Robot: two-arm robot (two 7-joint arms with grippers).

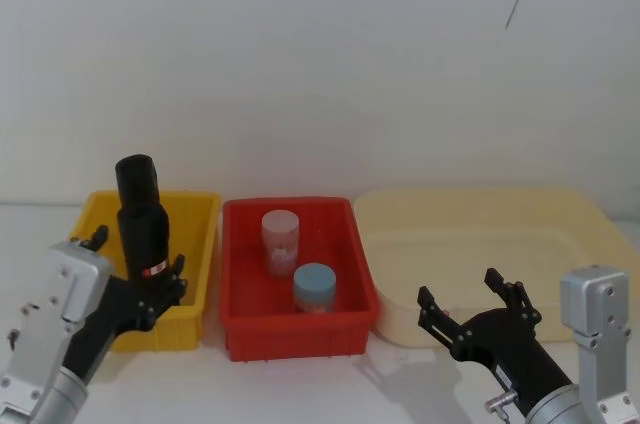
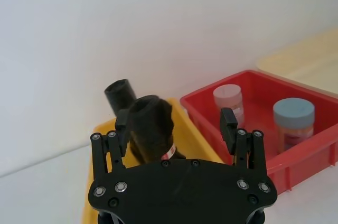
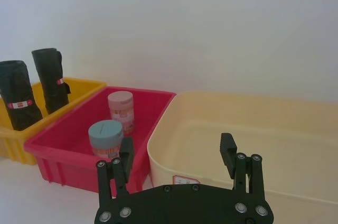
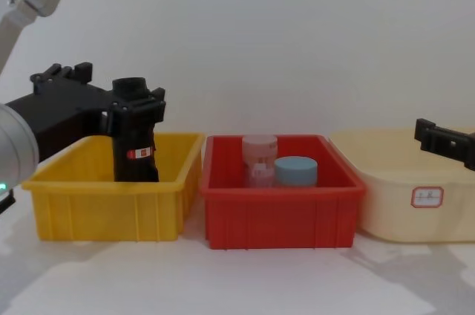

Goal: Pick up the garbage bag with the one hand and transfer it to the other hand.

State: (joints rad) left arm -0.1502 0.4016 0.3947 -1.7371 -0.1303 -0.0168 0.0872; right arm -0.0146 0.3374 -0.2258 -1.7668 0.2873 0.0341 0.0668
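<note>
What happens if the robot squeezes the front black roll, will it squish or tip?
Probably squishes a bit: the roll looks wrinkled and soft, so the open left gripper around it may dent it. It stands tall and slim in the yellow bin, so a push would likely tip it. Plastic film, so probably light.

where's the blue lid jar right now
The blue-lidded jar stands in the red bin at the head view's centre, just in front of the pink-lidded jar.

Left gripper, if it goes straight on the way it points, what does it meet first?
Likely the nearer garbage bag, standing in the yellow bin between the left gripper's open fingers.
</note>
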